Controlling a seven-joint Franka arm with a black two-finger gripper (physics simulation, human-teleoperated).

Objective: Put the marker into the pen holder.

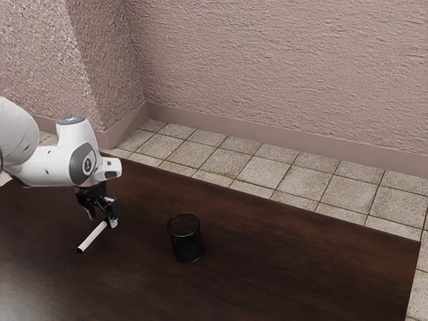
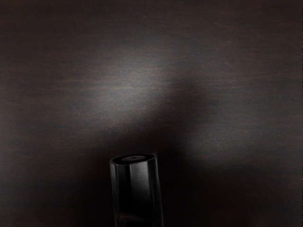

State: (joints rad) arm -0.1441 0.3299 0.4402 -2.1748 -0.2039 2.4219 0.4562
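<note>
Exterior view | jaws parted, at marker (image 1: 91, 238) | pen holder (image 1: 186, 242) upright

In the exterior view's lower left we see the white marker (image 1: 92, 237) at a slant, its lower end black, outside the holder (image 1: 187, 246). The holder, a round black cup, stands upright, open at the top, just left of the lower middle.
</note>
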